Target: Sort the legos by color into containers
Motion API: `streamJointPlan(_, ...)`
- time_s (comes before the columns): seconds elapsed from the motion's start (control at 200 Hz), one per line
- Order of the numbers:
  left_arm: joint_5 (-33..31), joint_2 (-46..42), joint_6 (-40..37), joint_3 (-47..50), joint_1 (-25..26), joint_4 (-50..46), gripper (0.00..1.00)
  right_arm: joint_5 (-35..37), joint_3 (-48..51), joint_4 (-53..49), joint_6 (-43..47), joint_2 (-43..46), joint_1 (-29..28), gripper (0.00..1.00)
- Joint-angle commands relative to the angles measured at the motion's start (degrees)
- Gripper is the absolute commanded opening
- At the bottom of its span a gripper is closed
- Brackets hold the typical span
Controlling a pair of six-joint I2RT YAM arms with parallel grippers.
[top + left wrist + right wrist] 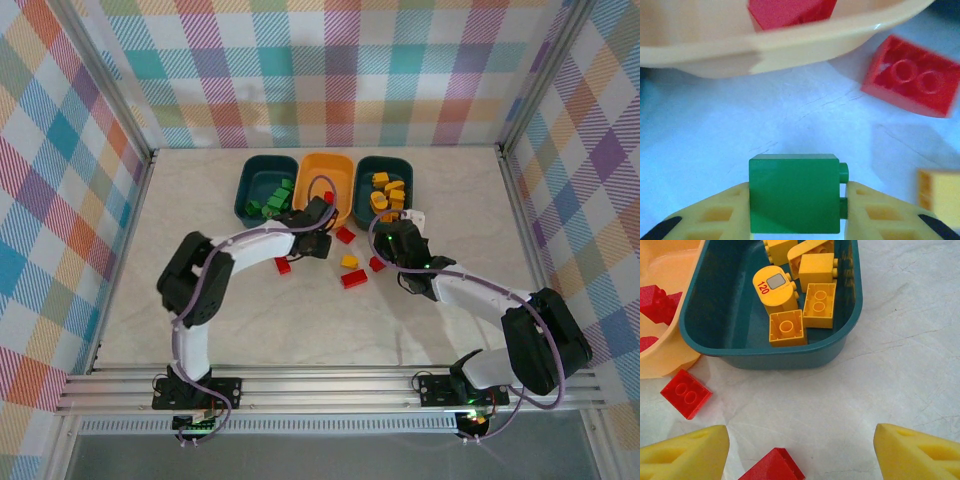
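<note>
Currently my left end effector [797, 200] clamps a green brick [790, 185]. My right end effector [800, 445] gapes wide, empty.

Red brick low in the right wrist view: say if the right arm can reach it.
Probably yes: the right gripper is open, and the red brick lies uncovered on the table between its fingers, apart from the teal tub.

Counter [300, 320]: cream, faintly marbled. Walls [330, 70]: pastel plaid. Upper centre of the top view: left tub [241, 190] dark teal, middle tub [325, 165] yellow-orange, right tub [385, 158] dark teal. Green brick [794, 194] between yellow fingers [715, 215] of the left pincer [796, 202]. Red brick [912, 82], upper right of the left wrist view. Yellow bricks [816, 269]; one carries a grey patch and red "120".
</note>
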State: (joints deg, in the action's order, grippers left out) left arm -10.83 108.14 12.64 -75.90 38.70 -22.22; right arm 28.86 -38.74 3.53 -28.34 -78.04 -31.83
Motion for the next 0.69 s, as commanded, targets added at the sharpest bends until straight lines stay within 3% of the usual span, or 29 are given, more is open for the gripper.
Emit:
streamJointPlan(0.0, 2.29, -7.84, 2.47, 0.07, -4.36, 2.05, 0.28, -0.91, 0.26, 1.28, -0.9, -0.08, 0.26, 0.76)
streamJointPlan(0.15, 6.35, -7.32, 12.57, -2.75, -16.44, 1.6, 0.27, -1.09, 0.22, 1.17, -0.91, -0.14, 0.27, 0.75)
streamJointPlan(0.29, 10.4, 2.41, 18.96, -12.63, -25.14, -5.65, 0.26, -1.27, 0.23, 1.19, -0.89, -0.01, 0.28, 0.75)
streamJointPlan(0.465, 12.17, 11.58, 16.6, -23.31, -27.49, -11.71, 0.29, -1.31, 0.28, 1.13, -0.56, 0.57, 0.28, 0.75)
streamJointPlan(0.69, 13.0, 13.19, 15.62, -26.45, -27.47, -13.29, 0.38, -2.21, -0.06, 1.14, -0.18, 0.26, 0.24, 0.76)
